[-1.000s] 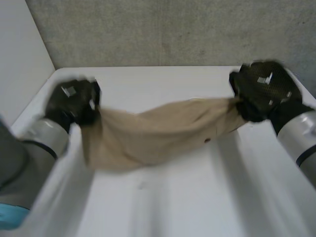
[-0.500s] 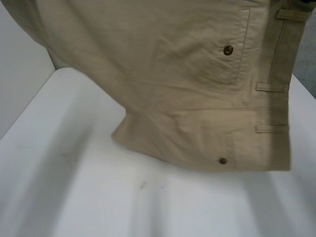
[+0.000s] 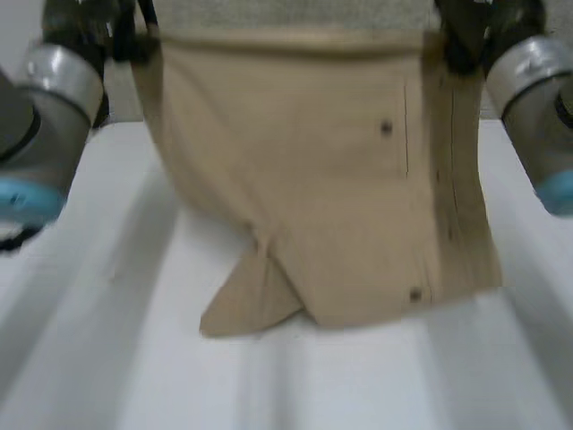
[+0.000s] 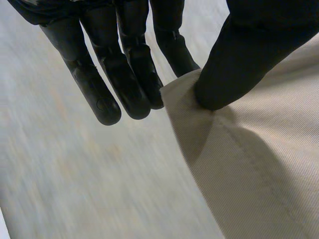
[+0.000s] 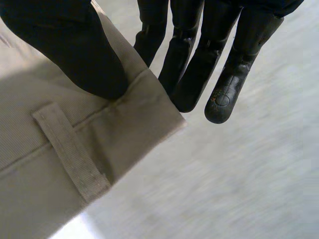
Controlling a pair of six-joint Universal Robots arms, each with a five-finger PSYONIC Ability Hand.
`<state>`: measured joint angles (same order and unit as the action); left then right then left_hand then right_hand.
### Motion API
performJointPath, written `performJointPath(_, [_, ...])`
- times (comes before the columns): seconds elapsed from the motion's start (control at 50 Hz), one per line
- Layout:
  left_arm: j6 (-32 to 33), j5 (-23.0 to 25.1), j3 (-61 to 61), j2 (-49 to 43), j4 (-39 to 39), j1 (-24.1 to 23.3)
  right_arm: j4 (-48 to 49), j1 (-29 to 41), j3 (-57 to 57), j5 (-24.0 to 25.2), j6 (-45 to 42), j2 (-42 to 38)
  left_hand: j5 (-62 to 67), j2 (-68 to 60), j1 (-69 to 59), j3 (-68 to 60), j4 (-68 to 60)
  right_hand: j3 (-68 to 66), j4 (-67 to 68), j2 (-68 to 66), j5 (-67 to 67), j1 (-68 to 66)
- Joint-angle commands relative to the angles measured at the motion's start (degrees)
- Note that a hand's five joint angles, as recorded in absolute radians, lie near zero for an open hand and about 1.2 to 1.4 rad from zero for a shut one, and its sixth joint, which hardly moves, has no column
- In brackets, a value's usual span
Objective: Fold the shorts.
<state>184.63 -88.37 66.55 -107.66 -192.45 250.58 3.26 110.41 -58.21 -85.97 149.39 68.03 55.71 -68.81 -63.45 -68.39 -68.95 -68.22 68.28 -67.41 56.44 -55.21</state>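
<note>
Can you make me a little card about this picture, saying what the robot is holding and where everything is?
thing held: tan shorts
left hand: pinches one upper corner between thumb and fingers
right hand: pinches the waistband corner, next to a belt loop
how it hangs: spread wide between both hands, raised up
lower end: seems to touch the white table, with one leg corner sticking out
folded yet: no

white table (image 3: 107, 358) across foreground; grey speckled wall (image 3: 286, 11) rising behind its far edge.
</note>
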Motion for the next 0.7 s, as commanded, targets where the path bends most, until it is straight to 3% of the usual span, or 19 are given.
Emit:
performJointPath(0.02, [-0.1, -6.1, -15.0, 0.7, -12.2, -0.3, 19.3, 0.2, 10.2, -4.3, 0.4, -0.5, 14.3, -11.2, -16.5, -11.6, -11.0, -11.8, 11.7, -12.6, 13.6, -24.8])
performJointPath(0.18, [-0.3, -7.2, -1.6, 12.2, -14.4, -1.0, 12.6, 3.1, 9.8, -3.9, 0.5, 2.5, 14.3, -11.2, -16.5, -11.6, -11.0, -11.8, 11.7, -12.6, 13.6, -24.8])
performJointPath(0.38, [-0.6, -4.4, 29.7, 24.2, -14.4, -1.4, 3.4, 2.9, -7.3, -3.2, 0.5, 2.9, 14.3, -11.2, -16.5, -11.6, -11.0, -11.8, 11.7, -12.6, 13.6, -24.8])
performJointPath(0.5, [-0.9, -2.7, 45.4, 24.0, -14.4, -1.2, 3.8, 3.2, -20.0, 0.1, 0.5, 1.4, 14.3, -11.2, -16.5, -11.6, -11.0, -11.8, 11.7, -12.6, 13.6, -24.8])
performJointPath(0.54, [-1.0, -2.7, 50.1, 22.1, -14.4, -1.4, 3.9, 3.3, -23.3, 1.7, -0.1, -2.4, 14.3, -11.2, -16.5, -11.6, -11.0, -11.8, 11.7, -12.6, 13.6, -24.8])
performJointPath(0.7, [-0.1, -2.7, 53.8, 14.0, -10.6, -2.2, 3.0, 3.3, -27.7, 1.7, 0.2, -6.2, 14.3, -11.2, -16.5, -11.6, -11.0, -11.8, 11.7, -12.6, 13.6, -24.8])
